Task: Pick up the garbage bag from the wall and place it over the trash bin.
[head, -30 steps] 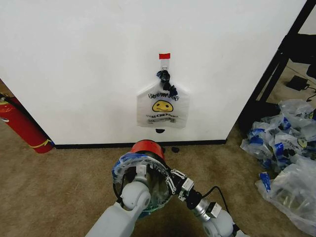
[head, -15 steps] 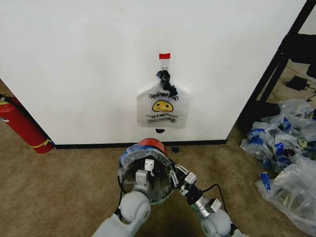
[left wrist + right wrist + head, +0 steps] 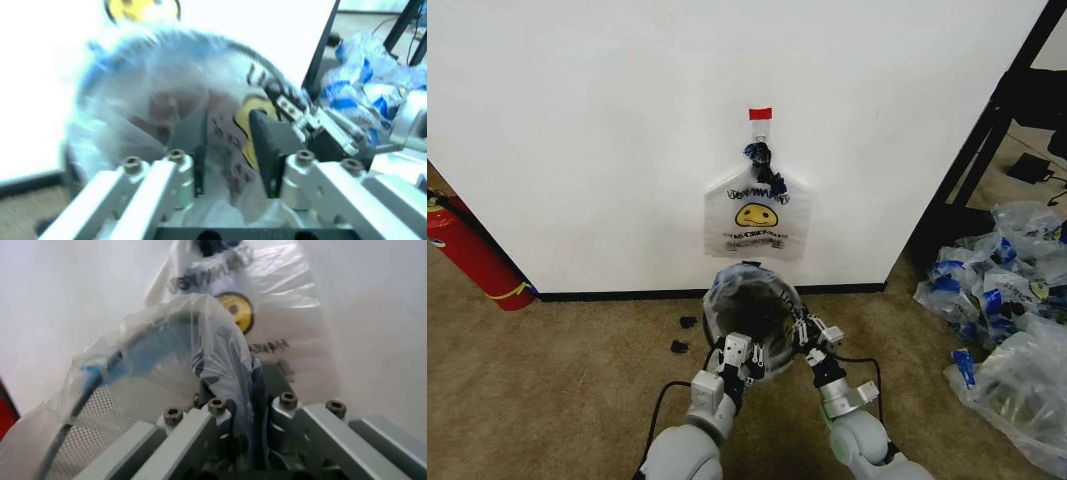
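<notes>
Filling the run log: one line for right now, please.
bag: garbage bag over trash bin rim | left gripper: opening at bag edge | right gripper: shut on bag edge | second smiley bag: on wall hook

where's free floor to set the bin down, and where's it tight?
Bare carpet lies between the fire extinguisher and the trash bin, barring two small dark bits. Another open strip lies between the bin and the heaped bags. It is crowded at the bin, where the left pincer is opening and the right pincer holds the garbage bag.
</notes>
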Controlling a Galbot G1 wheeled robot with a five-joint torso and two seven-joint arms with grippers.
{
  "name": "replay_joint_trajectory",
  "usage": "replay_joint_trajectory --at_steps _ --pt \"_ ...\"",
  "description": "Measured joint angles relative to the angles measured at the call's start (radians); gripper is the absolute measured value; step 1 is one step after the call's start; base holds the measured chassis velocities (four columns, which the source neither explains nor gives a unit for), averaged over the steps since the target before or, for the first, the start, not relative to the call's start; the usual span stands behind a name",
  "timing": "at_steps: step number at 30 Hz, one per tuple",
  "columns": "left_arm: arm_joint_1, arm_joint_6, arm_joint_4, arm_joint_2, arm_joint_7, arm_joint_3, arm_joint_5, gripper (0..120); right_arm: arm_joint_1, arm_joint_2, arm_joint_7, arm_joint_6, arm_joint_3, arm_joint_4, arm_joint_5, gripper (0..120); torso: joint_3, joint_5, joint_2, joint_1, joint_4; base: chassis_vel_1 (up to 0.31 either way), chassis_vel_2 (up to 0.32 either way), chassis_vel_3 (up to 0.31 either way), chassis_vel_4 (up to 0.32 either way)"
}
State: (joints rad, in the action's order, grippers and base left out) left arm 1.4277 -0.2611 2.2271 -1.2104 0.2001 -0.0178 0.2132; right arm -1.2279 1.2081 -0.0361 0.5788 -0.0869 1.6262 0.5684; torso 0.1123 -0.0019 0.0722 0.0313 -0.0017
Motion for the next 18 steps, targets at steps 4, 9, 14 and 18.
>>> replay_joint_trajectory --at_steps 4,9,14,18 --pt "0.048 0.067 0.029 0.023 -0.043 -0.056 -0.100 43 0.001 -0.001 0.036 -0.007 -0.008 0.017 0.007 2 0.000 0.0000 0.000 0.000 0.0003 0.000 0.000 0.000 0.000" --pt "0.077 0.129 0.006 0.035 -0.070 -0.092 -0.244 62 -0.003 -0.006 0.067 -0.013 -0.015 0.043 0.016 2 0.000 -0.0001 0.000 0.000 0.0001 0.000 0.000 0.000 0.000" --pt "0.073 0.165 -0.061 0.011 -0.078 -0.081 -0.343 79 -0.013 -0.006 0.068 -0.014 -0.016 0.071 0.014 2 0.000 -0.0002 0.000 0.000 0.0001 0.000 0.000 0.000 0.000" --pt "0.049 0.170 -0.106 -0.009 -0.058 -0.075 -0.386 97 -0.029 -0.007 0.067 -0.014 -0.016 0.097 0.011 2 0.000 -0.0001 0.000 0.000 0.0001 0.000 0.000 0.000 0.000"
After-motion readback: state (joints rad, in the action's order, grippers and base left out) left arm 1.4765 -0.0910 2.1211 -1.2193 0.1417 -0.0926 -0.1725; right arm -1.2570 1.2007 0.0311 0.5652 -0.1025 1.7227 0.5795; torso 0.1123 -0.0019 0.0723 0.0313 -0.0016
